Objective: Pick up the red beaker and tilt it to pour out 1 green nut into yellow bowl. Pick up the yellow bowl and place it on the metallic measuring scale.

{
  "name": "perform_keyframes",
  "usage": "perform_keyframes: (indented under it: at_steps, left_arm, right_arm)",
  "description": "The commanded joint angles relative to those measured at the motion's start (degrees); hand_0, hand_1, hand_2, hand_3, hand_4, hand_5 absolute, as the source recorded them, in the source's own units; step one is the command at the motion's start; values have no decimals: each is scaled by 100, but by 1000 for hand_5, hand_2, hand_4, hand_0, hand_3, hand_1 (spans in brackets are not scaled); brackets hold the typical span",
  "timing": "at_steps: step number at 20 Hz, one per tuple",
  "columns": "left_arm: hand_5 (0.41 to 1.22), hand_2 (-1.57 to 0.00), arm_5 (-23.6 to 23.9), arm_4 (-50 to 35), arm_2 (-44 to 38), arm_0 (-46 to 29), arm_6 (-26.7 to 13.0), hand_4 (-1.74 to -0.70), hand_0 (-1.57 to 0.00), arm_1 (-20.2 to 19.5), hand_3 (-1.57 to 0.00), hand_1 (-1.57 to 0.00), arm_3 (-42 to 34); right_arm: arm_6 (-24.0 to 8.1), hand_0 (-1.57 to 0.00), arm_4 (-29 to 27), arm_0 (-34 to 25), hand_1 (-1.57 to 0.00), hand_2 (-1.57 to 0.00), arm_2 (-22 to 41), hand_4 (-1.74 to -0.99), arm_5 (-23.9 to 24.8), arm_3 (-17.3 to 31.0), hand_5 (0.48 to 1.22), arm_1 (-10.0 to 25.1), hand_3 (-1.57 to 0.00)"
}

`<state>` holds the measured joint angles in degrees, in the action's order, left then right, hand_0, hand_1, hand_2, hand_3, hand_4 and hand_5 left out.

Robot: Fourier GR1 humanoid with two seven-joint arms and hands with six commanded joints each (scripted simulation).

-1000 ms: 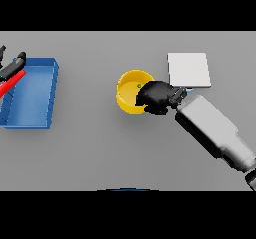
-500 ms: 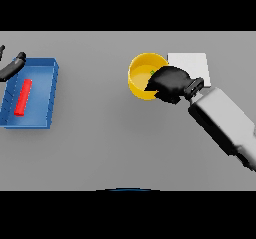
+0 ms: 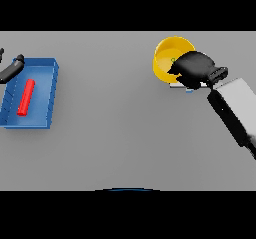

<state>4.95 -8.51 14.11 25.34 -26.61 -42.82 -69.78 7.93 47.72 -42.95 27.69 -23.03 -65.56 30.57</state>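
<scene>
The yellow bowl [image 3: 167,58] is held up at the upper right, tilted toward me, with a small green nut [image 3: 173,60] inside near the middle of its floor. My right hand [image 3: 195,69] is shut on the bowl's right side. The metallic measuring scale [image 3: 178,85] is almost fully hidden beneath bowl and hand; only a thin strip shows. The red beaker [image 3: 26,97] lies on its side in the blue tray [image 3: 46,103] at the left. My left hand [image 3: 12,68] shows at the left edge above the tray's far corner; its fingers are not clear.
The blue tray stands at the far left of the grey table [image 3: 115,123]. My right forearm [image 3: 235,110] crosses the right side of the table.
My right hand has carried the yellow bowl to the right and up, over the scale, which is now nearly covered. The left hand has hardly moved; the beaker lies still in the tray.
</scene>
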Motion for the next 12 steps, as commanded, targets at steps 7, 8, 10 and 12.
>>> perform_keyframes:
  at_steps: [7,8,10,12]
  left_arm:
    - [725,1,7,60,34,33,-97,-719,1,-32,1,1,-10]
    - [720,1,-24,53,15,47,-61,-720,1,-48,1,1,41]
    - [714,1,-32,58,16,131,-47,-724,1,13,1,1,147]
    - [712,1,16,92,33,59,-66,-725,1,-20,1,1,66]
  right_arm:
    - [147,-1571,135,-295,-1571,-1500,-207,-1741,660,1329,1221,-126,-1169]
    - [248,-1571,143,-291,-1571,-1487,-226,-1741,737,1477,1221,-107,-1195]
    - [170,-1571,160,-435,-1571,-1464,-283,-1741,793,1925,1221,-220,-1268]
    - [295,-1571,136,-477,-1571,-1439,-343,-1741,867,2227,1221,-251,-1318]
